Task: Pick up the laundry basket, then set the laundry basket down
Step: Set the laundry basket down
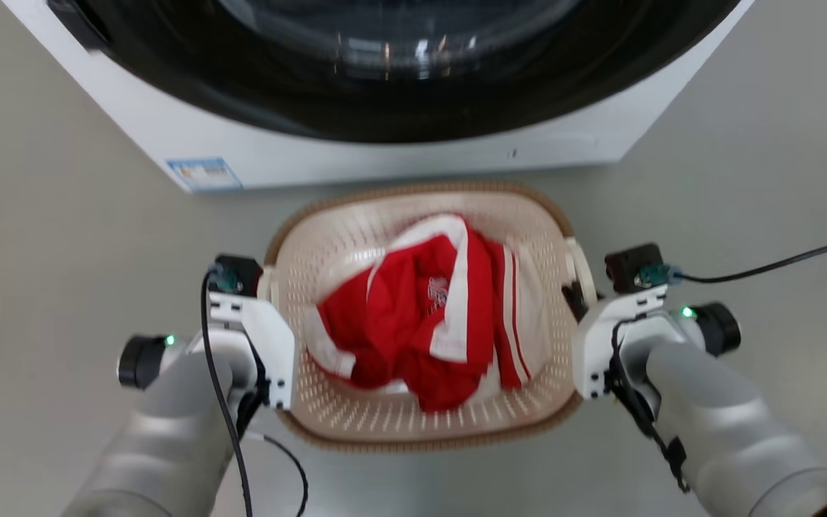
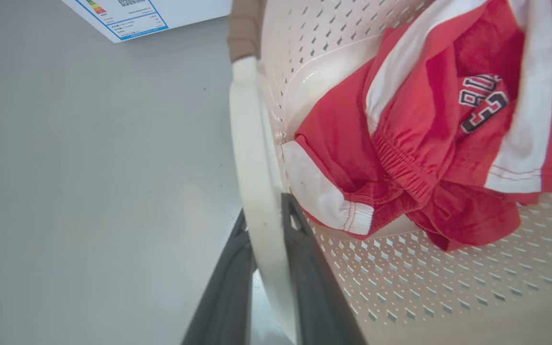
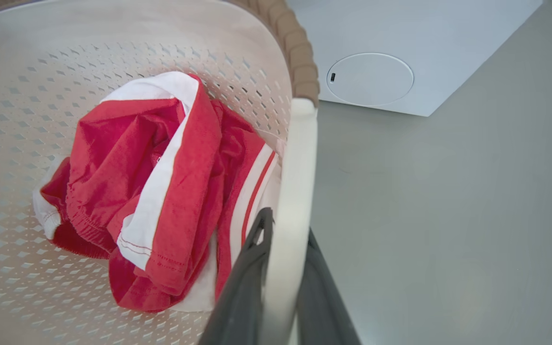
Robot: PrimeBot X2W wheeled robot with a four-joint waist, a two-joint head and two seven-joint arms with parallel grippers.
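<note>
The laundry basket [image 1: 327,248], cream perforated plastic with a brown woven-look rim, sits between my two arms in the head view, close to the washing machine. Red and white clothes [image 1: 421,316] lie crumpled inside it. My left gripper [image 2: 266,213] is shut on the basket's white left handle [image 2: 249,143], one dark finger on each side of the bar. My right gripper [image 3: 288,225] is shut the same way on the white right handle [image 3: 297,158]. In the head view the left gripper [image 1: 264,287] and right gripper [image 1: 577,298] press against the basket's sides. I cannot tell whether the basket touches the floor.
A white washing machine [image 1: 385,154] with a dark round door stands just beyond the basket, its labelled corner [image 2: 127,14] near the left handle. A black cable [image 1: 779,262] runs off to the right from my right wrist. Grey floor [image 1: 40,237] lies on both sides.
</note>
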